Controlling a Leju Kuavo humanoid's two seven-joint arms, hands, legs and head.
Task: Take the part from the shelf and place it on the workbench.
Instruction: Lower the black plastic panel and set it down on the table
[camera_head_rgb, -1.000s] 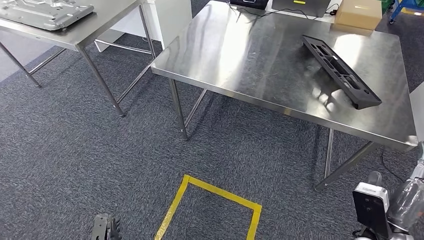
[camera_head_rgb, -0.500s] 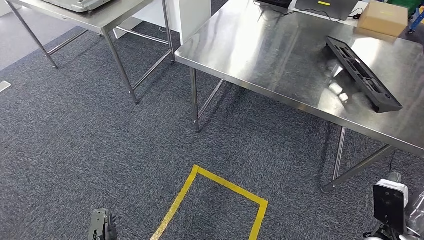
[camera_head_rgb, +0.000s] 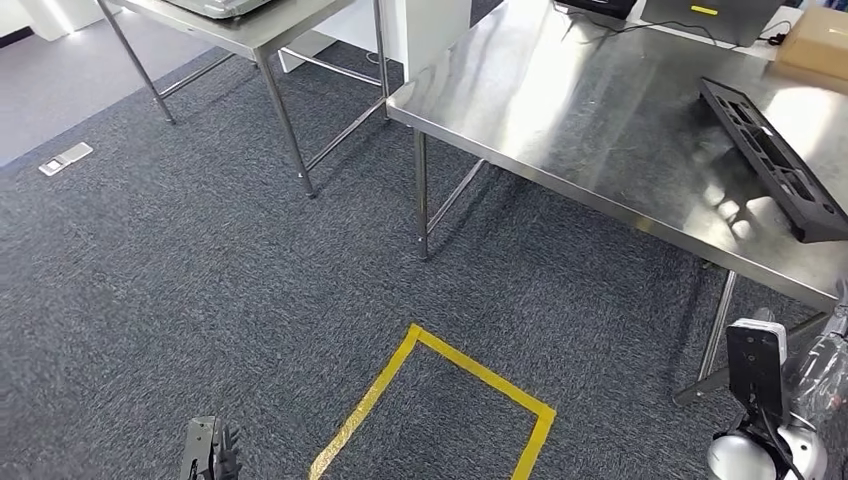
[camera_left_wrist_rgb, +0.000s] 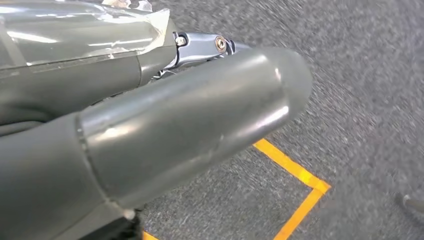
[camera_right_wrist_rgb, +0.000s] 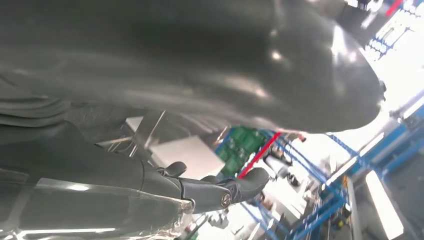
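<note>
Black part (camera_head_rgb: 775, 158) lies flat on my steel workbench (camera_head_rgb: 600, 110), far right, well apart from both hands. My left hand (camera_head_rgb: 205, 458) hangs low above carpet beside yellow floor tape (camera_head_rgb: 440, 392); my right hand (camera_right_wrist_rgb: 220, 187) holds nothing, fingers loosely extended. Whether the left hand is open I cannot tell. A second table (camera_head_rgb: 250, 30) is cut off.

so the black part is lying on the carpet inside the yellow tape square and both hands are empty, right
Not quite. The black part lies on the steel workbench, near its right end, not on the carpet; the head view shows it. The yellow tape square holds nothing but carpet. The rest stands: the left hand and the right hand hold nothing.
</note>
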